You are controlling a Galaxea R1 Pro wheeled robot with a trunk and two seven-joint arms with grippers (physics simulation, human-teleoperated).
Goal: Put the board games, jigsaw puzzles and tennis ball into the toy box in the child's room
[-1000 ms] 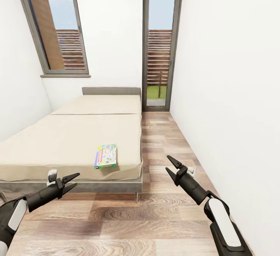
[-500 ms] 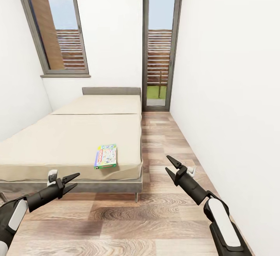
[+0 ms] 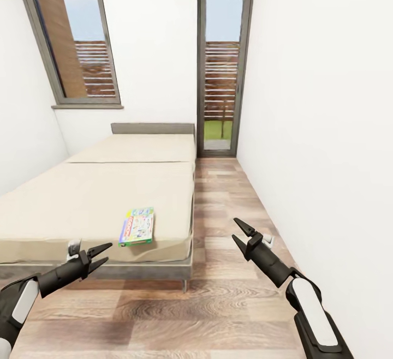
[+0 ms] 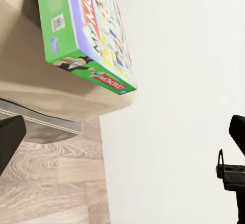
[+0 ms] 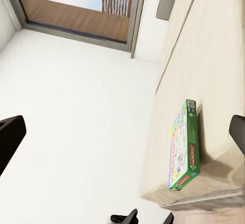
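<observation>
White walls (image 3: 316, 102), wood floor (image 3: 229, 304), windows (image 3: 221, 64)

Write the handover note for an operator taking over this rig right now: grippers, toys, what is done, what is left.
Left gripper: open, empty, low in front of the bed.
Right gripper: open, empty, over the wood floor beside the bed.
Green-edged board game: lying flat near the bed's near corner, untouched.
Done: nothing visible as packed; the robot faces the bed.
Left: pick up this game and carry it to the toy box; the other toys and the box cannot be checked from here.
</observation>
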